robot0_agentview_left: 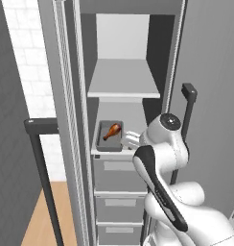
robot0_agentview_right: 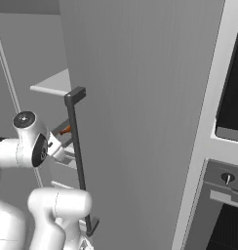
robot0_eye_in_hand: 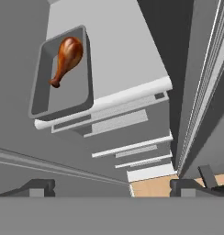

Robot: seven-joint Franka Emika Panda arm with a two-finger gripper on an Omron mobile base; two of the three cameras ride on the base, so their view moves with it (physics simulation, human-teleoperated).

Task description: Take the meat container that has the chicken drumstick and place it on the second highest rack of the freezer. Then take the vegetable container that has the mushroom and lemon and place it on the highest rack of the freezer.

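Now your fingers (robot0_eye_in_hand: pixel 111 188) stand wide, empty; the tray (robot0_agentview_left: pixel 110 137) with drumstick (robot0_agentview_left: pixel 112 130) sits on the second rack, at ten o'clock in hand view. Rigid, light: grip a rim wall.

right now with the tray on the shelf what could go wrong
The meat container sits at the front edge of the second highest rack, so the open gripper close beside it might nudge it off while backing away. The arm could also clip the freezer door handle next to it.
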